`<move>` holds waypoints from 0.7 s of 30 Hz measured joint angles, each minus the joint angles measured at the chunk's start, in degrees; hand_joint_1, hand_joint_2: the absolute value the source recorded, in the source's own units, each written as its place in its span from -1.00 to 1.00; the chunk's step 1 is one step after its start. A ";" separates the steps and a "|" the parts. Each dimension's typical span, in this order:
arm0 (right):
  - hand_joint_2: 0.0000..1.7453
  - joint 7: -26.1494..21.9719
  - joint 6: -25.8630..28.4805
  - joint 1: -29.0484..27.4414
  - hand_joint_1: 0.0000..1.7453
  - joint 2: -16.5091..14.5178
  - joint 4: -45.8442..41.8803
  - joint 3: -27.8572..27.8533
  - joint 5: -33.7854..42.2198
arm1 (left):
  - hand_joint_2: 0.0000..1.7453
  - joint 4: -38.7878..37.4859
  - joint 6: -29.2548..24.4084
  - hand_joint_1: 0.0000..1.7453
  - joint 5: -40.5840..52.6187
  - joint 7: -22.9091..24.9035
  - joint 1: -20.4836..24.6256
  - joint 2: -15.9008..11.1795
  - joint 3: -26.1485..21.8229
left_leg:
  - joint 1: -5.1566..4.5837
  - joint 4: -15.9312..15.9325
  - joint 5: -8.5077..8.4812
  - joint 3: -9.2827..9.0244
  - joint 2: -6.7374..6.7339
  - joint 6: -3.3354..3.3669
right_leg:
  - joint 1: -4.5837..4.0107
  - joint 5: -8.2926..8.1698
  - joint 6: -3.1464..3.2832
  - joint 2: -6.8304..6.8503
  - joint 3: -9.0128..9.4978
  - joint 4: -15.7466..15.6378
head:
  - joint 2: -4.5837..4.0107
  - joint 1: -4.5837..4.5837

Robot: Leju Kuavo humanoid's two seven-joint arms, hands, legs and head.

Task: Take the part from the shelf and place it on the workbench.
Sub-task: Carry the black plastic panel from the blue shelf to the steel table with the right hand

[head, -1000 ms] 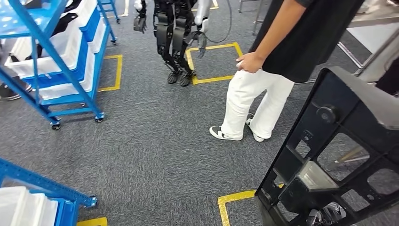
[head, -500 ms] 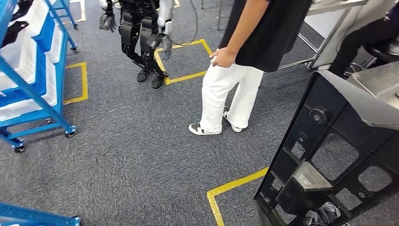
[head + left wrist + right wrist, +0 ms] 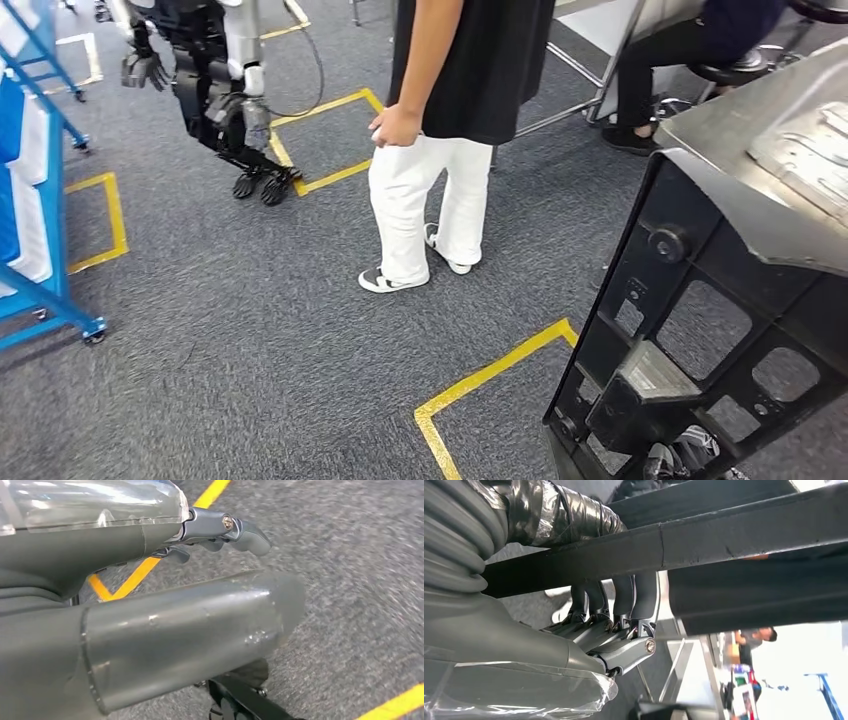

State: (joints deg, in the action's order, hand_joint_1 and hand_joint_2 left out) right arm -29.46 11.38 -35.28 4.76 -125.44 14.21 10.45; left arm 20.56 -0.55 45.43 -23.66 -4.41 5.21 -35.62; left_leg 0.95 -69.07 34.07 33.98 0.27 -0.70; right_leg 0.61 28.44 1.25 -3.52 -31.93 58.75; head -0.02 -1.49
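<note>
A large black frame part [image 3: 700, 330] with several cut-out openings fills the lower right of the head view, tilted and off the floor. My right hand [image 3: 614, 625] grips one of its black bars [image 3: 724, 540], fingers curled around it; the hand [image 3: 680, 458] also shows through an opening at the part's lower end. A grey metal surface [image 3: 770, 140], seemingly the workbench, lies just behind the part's top edge. My left hand [image 3: 200, 580] hangs over the grey carpet and holds nothing, its fingers [image 3: 235, 527] stretched out.
A person in white trousers [image 3: 430, 190] stands close ahead. Another humanoid robot [image 3: 205, 80] stands at the back left, and a seated person [image 3: 700, 45] is at the back right. The blue shelf [image 3: 35, 220] is at the left edge. Yellow tape [image 3: 490, 375] marks the carpet.
The whole view has swung to the right: shelf, other robot and standing person slid left, and the grey metal surface came in at the right. The part stays held in the same place.
</note>
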 joint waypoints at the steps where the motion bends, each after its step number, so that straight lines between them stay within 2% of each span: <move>1: 1.00 0.00 0.02 0.03 1.00 0.08 0.00 0.09 0.01 | -1.00 0.10 0.10 -1.00 0.09 -0.04 -0.02 0.01 -0.21 | 0.11 3.74 -1.92 -1.43 1.25 0.07 | 0.00 0.15 -0.21 -0.73 -0.06 0.29 | 0.00 0.00; 2: 1.00 0.00 0.03 0.09 1.00 0.18 0.00 0.17 0.02 | -1.00 0.16 0.30 -1.00 0.13 -0.19 -0.03 0.03 -0.46 | 0.21 6.95 -3.23 -2.62 2.45 0.19 | -0.03 0.28 -0.49 -1.49 -0.25 0.64 | 0.00 0.01; 3: 1.00 -0.01 0.07 0.14 1.00 0.31 -0.01 0.22 0.03 | -1.00 0.22 0.60 -1.00 0.16 -0.41 -0.05 0.05 -0.71 | 0.25 9.02 -3.82 -3.35 3.37 0.36 | -0.03 0.33 -0.83 -2.13 -0.49 0.88 | 0.01 0.02; 4: 1.00 -0.02 0.16 0.16 1.00 0.44 -0.01 0.26 0.07 | -1.00 0.35 1.02 -1.00 0.25 -0.70 -0.06 0.10 -0.93 | 0.20 9.74 -3.73 -3.57 3.79 0.60 | -0.03 0.28 -1.19 -2.76 -0.74 0.97 | 0.01 0.03; 6: 1.00 -0.04 0.55 0.12 1.00 0.74 -0.02 0.38 0.15 | -1.00 0.82 2.11 -1.00 0.80 -1.32 -0.02 0.35 -1.42 | 0.11 10.18 -4.00 -3.76 2.64 1.34 | 0.19 0.05 -1.92 -3.70 -1.10 0.89 | 0.01 0.02; 7: 1.00 -0.06 0.79 0.07 1.00 0.91 -0.02 0.48 0.20 | -1.00 1.17 2.66 -1.00 1.26 -1.53 -0.02 0.54 -1.77 | 0.14 10.49 -4.24 -3.92 1.97 1.80 | 0.18 0.31 -2.20 -3.11 -1.32 1.24 | 0.00 0.05; 8: 1.00 -0.08 1.01 0.10 1.00 1.14 -0.02 0.57 0.24 | -1.00 1.49 3.20 -1.00 1.75 -1.68 -0.06 0.74 -2.18 | 0.20 10.83 -4.47 -4.05 1.24 2.24 | 0.16 1.20 -2.44 -1.84 -1.94 2.50 | 0.01 0.10; 10: 1.00 -0.10 1.36 0.24 1.00 1.71 -0.02 0.73 0.33 | -1.00 2.12 4.19 -1.00 2.70 -1.79 -0.28 1.14 -3.16 | 0.18 11.19 -4.66 -4.09 -0.24 2.78 | 0.08 4.53 -2.83 1.46 -4.51 8.07 | 0.00 0.22; 11: 1.00 -0.09 1.52 0.32 1.00 1.97 -0.01 0.83 0.40 | -1.00 2.42 4.60 -1.00 3.11 -1.80 -0.42 1.32 -3.64 | 0.10 11.20 -4.62 -4.05 -1.02 2.89 | 0.15 6.28 -3.01 2.37 -6.23 11.70 | 0.00 0.25; 12: 1.00 -0.08 1.68 0.34 1.00 2.19 0.03 0.91 0.45 | -1.00 2.70 4.92 -1.00 3.43 -1.80 -0.53 1.50 -4.11 | 0.03 11.18 -4.55 -4.02 -1.82 2.91 | 0.23 7.29 -3.16 2.81 -7.54 14.55 | 0.00 0.25; 13: 1.00 -0.07 1.80 0.32 1.00 2.36 0.07 1.00 0.49 | -1.00 2.97 5.13 -1.00 3.64 -1.79 -0.61 1.64 -4.54 | 0.00 11.17 -4.45 -4.04 -2.62 2.90 | 0.28 7.25 -3.24 3.09 -8.01 15.69 | 0.00 0.24; 14: 1.00 -0.07 1.88 0.30 1.00 2.51 0.10 1.05 0.52 | -1.00 3.20 5.26 -1.00 3.79 -1.79 -0.63 1.81 -4.88 | -0.01 11.16 -4.33 -4.13 -3.36 2.85 | 0.29 6.16 -3.26 3.34 -7.42 14.73 | 0.00 0.24; 15: 1.00 -0.07 1.91 0.30 1.00 2.65 0.13 1.08 0.52 | -1.00 3.40 5.37 -1.00 3.87 -1.79 -0.63 1.97 -5.13 | -0.02 11.16 -4.19 -4.33 -4.03 2.76 | 0.25 4.30 -3.15 3.88 -5.78 11.74 | 0.01 0.24; 17: 1.00 -0.05 2.02 0.33 1.00 2.88 0.11 1.14 0.52 | -1.00 3.80 5.68 -1.00 4.16 -1.78 -0.62 2.38 -5.51 | -0.16 11.11 -3.82 -4.81 -5.13 2.43 | -0.20 1.18 -2.58 6.39 -1.64 4.06 | 0.01 0.25; 18: 1.00 -0.04 2.09 0.32 1.00 3.00 0.09 1.16 0.54 | -1.00 3.98 5.88 -1.00 4.30 -1.78 -0.61 2.55 -5.73 | -0.27 11.09 -3.64 -5.01 -5.63 2.17 | -0.52 0.53 -2.23 7.40 -0.36 1.54 | 0.01 0.23; 19: 1.00 -0.02 2.17 0.29 1.00 3.11 0.04 1.17 0.58 | -1.00 4.20 6.18 -1.00 4.47 -1.76 -0.60 2.75 -5.97 | -0.38 11.10 -3.48 -5.19 -6.17 1.90 | -0.81 0.45 -1.94 7.91 0.15 0.32 | 0.01 0.23; 21: 1.00 0.03 2.28 0.15 1.00 3.26 -0.09 1.18 0.67 | -1.00 4.75 6.65 -1.00 4.77 -1.72 -0.51 3.09 -6.39 | -0.51 11.31 -3.26 -5.61 -7.39 1.34 | -0.91 0.42 -1.40 6.80 0.07 -0.07 | 0.01 0.20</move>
State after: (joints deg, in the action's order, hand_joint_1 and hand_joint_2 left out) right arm -29.43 13.66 -35.13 8.02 -125.53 15.39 11.13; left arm 25.31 6.10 50.20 -25.38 -4.93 8.30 -42.01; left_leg 0.44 -57.77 30.81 28.37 -7.13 0.64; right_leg -0.30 28.85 -0.15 3.28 -31.86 58.68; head -0.01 -1.28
